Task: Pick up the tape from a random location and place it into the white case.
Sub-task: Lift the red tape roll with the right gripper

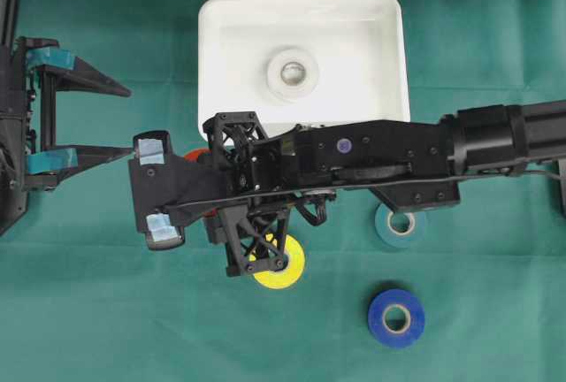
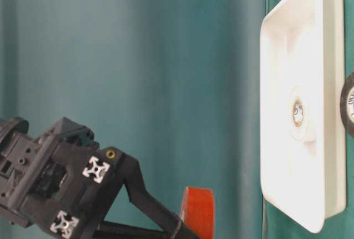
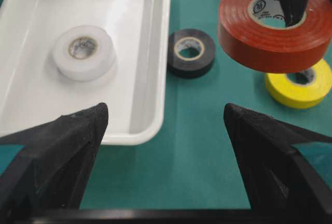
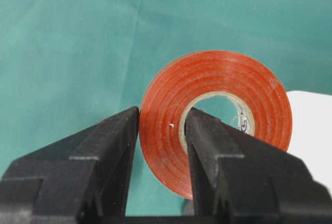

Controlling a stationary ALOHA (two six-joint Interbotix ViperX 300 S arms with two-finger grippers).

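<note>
My right gripper is shut on a red tape roll, with one finger outside the roll's wall and the other through its hole. The roll hangs above the green cloth, just in front of the white case's near-left corner; from above only a red sliver peeks out from under the arm. The white case sits at the top middle with a white tape roll inside it. My left gripper is open at the left edge with nothing between its fingers, facing the case and the held roll.
A black roll lies beside the case. A yellow roll, a light-blue roll and a dark blue roll lie on the cloth below the right arm, which stretches across the middle from the right edge.
</note>
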